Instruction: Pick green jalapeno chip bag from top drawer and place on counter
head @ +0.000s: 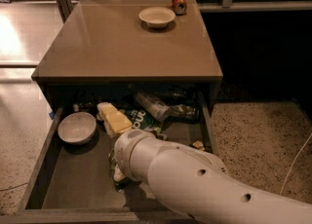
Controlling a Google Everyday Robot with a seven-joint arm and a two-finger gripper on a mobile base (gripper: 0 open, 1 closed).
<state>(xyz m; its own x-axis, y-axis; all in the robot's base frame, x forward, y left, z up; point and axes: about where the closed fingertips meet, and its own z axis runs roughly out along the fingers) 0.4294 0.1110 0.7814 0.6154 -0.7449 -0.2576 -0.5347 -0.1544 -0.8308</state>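
Camera view: jaws partly hidden in top drawer (73,181), at green jalapeno chip bag (139,119); their state unclear.

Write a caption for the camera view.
Robot arm reaches into the wide grey-brown top drawer; its gripper sits near the dark green foil bag.

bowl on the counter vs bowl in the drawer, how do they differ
The counter bowl sits far back on the counter by a red can; the drawer bowl sits left in the top drawer by the gripper's yellow finger. The counter bowl looks cream and shallow; the drawer bowl greyer and deeper. Both are round, upright. The gripper is low in the drawer, behind the arm.
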